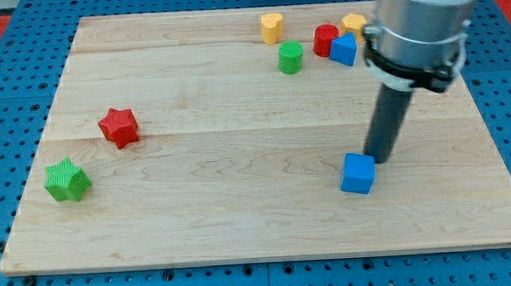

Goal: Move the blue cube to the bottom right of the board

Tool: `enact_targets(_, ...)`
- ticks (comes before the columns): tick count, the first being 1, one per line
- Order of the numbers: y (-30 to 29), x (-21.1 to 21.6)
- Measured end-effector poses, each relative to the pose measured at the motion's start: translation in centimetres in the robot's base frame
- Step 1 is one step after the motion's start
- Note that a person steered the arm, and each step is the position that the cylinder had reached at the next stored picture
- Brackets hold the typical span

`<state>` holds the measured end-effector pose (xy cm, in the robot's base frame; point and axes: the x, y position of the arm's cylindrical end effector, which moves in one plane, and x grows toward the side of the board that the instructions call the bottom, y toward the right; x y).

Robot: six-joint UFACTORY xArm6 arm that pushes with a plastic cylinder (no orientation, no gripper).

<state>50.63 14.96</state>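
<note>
A blue cube [357, 174] lies on the wooden board [241, 205] in the lower right part. My tip [378, 158] stands just above and to the right of this cube, touching or nearly touching its upper right corner. A second blue block [343, 50] sits near the view's top right, beside a red cylinder [325, 39] and a yellow block [353, 23] partly hidden by the arm.
A yellow heart-like block [271, 26] and a green cylinder [290, 58] lie at the top centre. A red star [119, 127] and a green star [66, 181] lie at the left. The arm's grey body [420, 20] covers the top right corner.
</note>
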Motion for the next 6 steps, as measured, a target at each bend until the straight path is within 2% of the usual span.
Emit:
enact_targets(1,-3.5,-2.1)
enact_targets(2,-8.7,-6.9)
enact_targets(3,-9.6,-0.9)
enact_targets(5,0.2,2.0)
enact_targets(6,-2.0,-3.0)
